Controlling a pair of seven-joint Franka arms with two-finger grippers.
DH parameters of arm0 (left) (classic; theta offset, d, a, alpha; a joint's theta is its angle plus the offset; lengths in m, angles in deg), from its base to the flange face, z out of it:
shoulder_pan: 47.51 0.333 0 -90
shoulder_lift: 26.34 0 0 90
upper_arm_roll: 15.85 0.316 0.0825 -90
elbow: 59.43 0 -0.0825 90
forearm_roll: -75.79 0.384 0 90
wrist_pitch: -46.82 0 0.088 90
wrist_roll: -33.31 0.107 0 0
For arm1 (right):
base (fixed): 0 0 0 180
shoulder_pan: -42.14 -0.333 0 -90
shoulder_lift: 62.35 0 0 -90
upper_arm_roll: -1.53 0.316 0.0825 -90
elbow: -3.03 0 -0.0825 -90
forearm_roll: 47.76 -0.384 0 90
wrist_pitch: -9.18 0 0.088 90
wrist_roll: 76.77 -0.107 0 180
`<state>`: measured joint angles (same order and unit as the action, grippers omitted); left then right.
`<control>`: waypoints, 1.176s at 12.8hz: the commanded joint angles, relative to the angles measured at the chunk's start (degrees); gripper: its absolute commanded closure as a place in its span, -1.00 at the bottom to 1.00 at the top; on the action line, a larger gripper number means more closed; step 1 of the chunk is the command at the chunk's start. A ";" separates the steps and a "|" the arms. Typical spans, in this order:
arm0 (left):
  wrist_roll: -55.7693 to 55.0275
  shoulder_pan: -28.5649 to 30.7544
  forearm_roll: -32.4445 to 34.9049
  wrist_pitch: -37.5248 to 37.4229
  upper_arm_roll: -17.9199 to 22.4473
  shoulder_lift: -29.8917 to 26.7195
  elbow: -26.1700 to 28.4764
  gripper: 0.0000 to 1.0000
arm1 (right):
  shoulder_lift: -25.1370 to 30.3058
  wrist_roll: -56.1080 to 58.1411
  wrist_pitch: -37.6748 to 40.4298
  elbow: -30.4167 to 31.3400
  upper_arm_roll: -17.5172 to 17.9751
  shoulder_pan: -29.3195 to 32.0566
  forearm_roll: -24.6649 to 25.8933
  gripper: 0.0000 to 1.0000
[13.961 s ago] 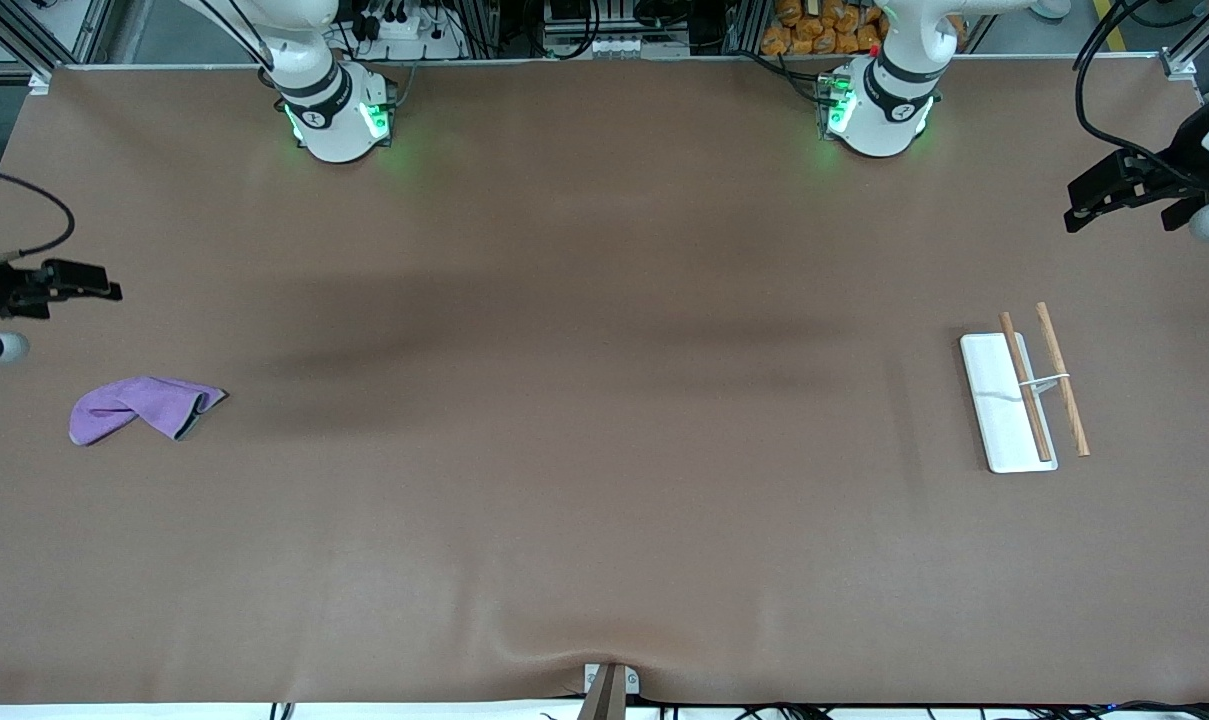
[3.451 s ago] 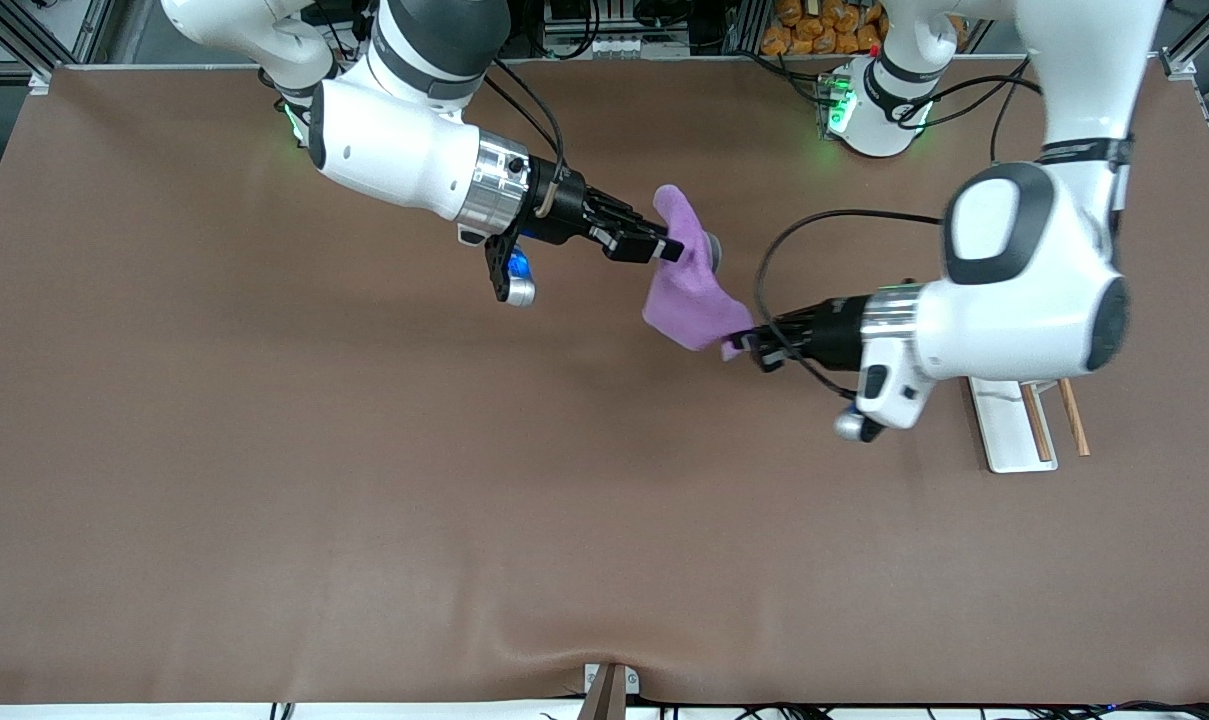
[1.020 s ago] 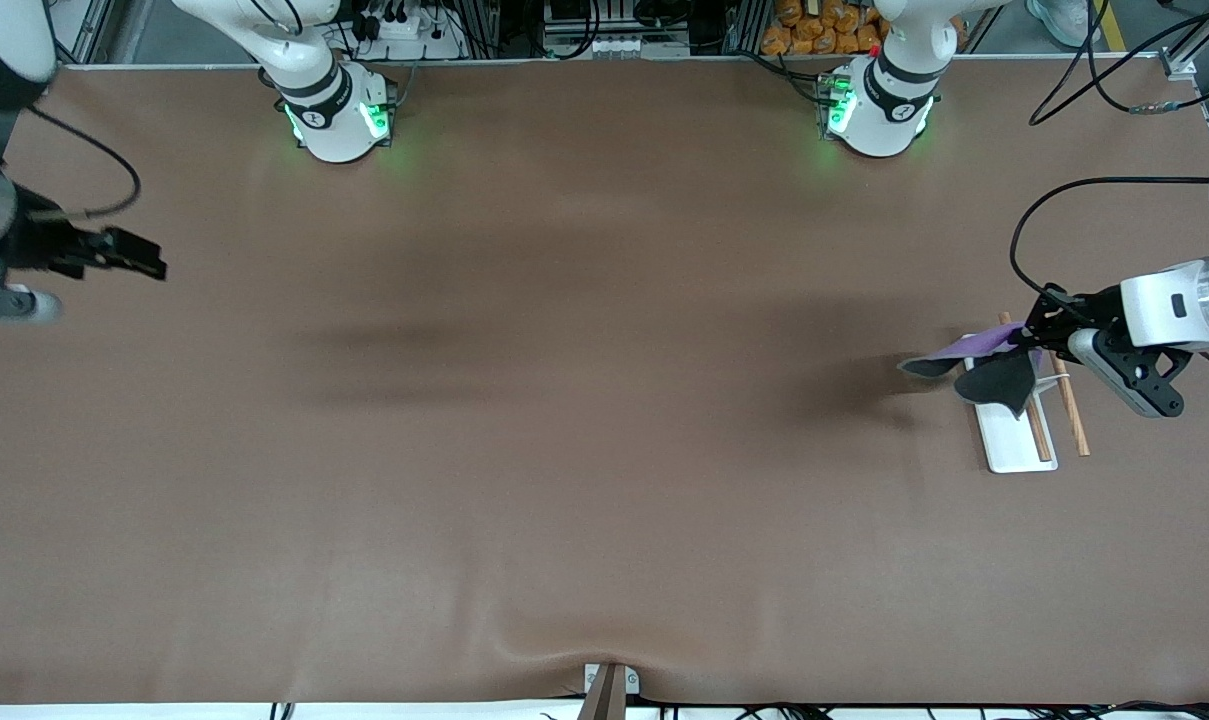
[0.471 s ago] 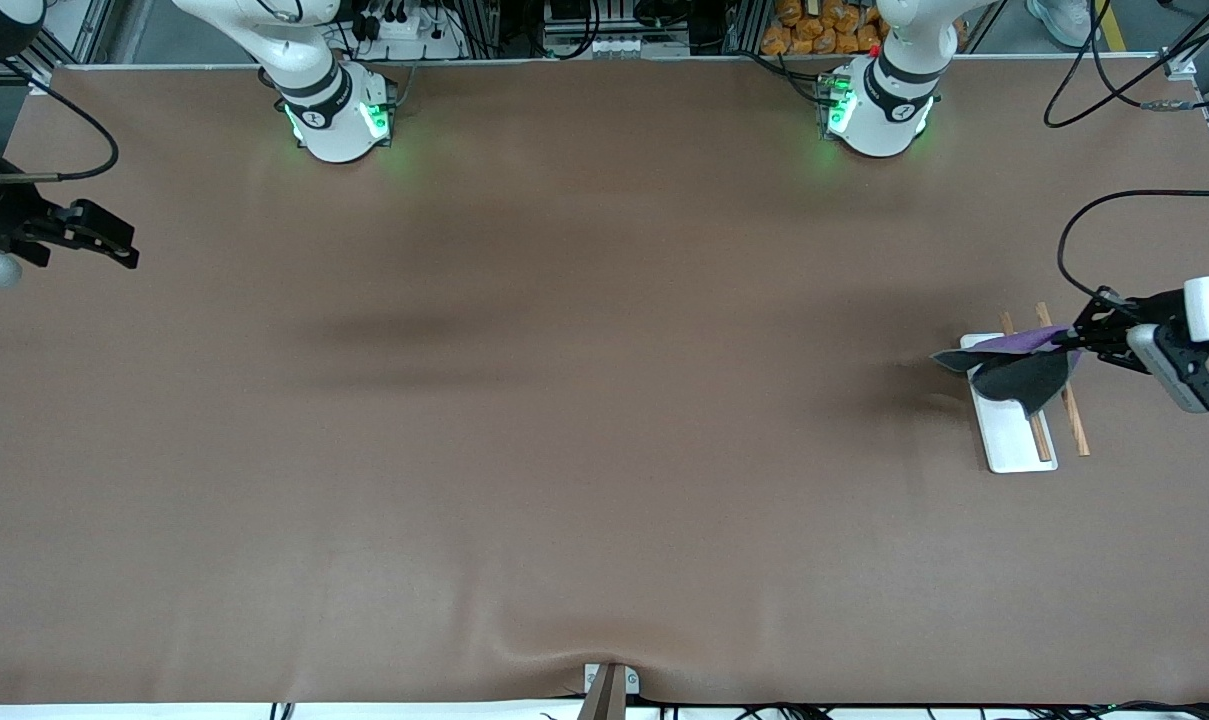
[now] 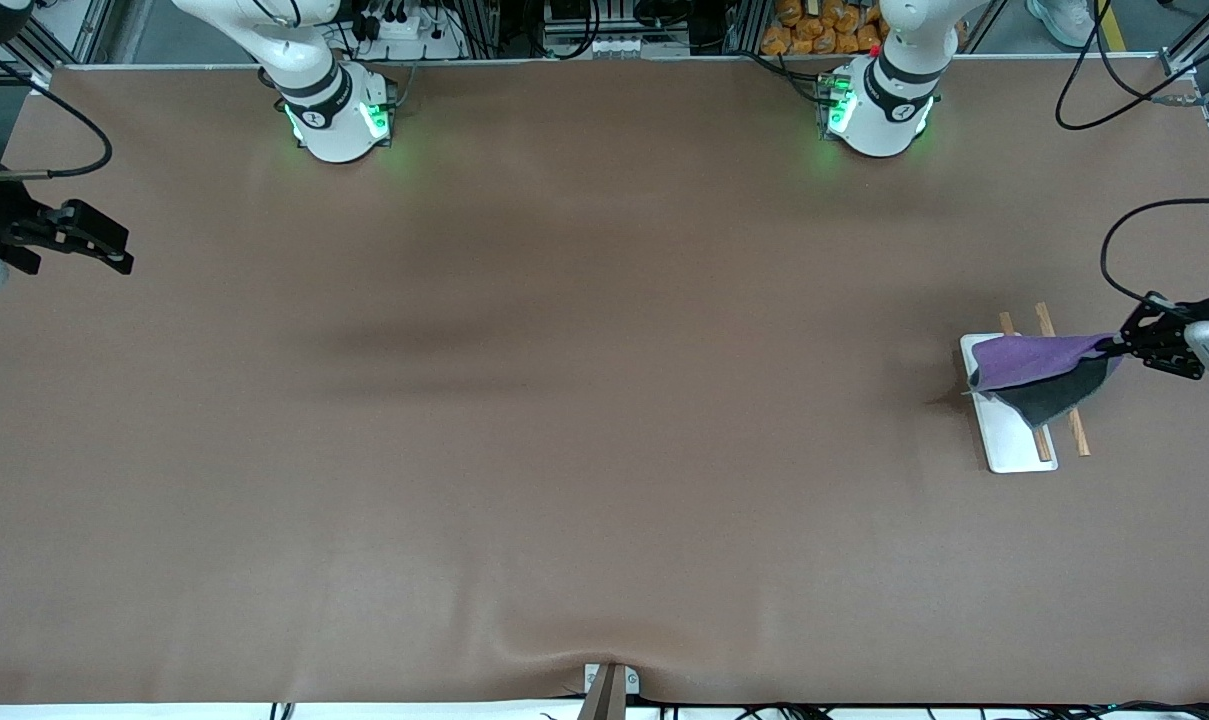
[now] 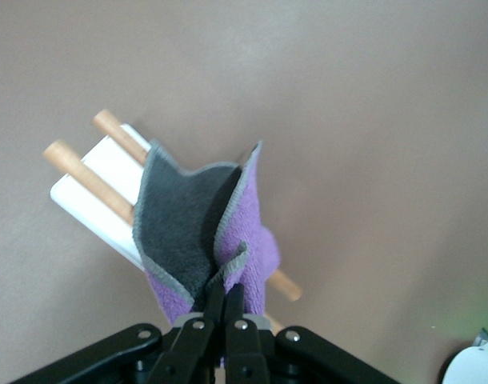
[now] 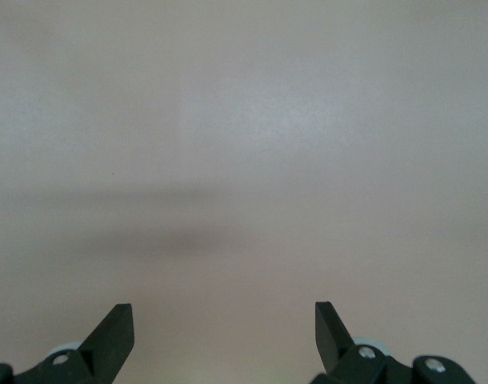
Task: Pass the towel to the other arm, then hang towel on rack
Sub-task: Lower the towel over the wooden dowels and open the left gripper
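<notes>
Left end effector (image 5: 1126,346) pinches the towel (image 5: 1039,362), which trails from it across the rack (image 5: 1014,440) rods (right end effector (image 5: 114,252) waits agape).

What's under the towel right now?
The towel, pinched by the left gripper, drapes over the rack: both wooden rods and the white base pass beneath. Their middle stretch and the metal frame are covered.

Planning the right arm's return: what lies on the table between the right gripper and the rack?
Nothing: in the front view, bare brown table runs from the open right gripper to the rack.
</notes>
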<state>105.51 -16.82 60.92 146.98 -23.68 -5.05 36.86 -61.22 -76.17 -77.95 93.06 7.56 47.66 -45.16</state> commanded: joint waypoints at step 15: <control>4.62 6.75 -1.74 -0.41 -0.60 10.53 -9.71 -0.99 | -1.04 0.01 2.05 -4.68 -0.14 -2.01 1.09 -1.00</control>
<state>109.62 -10.41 60.11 147.14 -23.79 4.67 28.95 -61.36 -76.16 -76.96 90.44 7.65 46.12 -45.12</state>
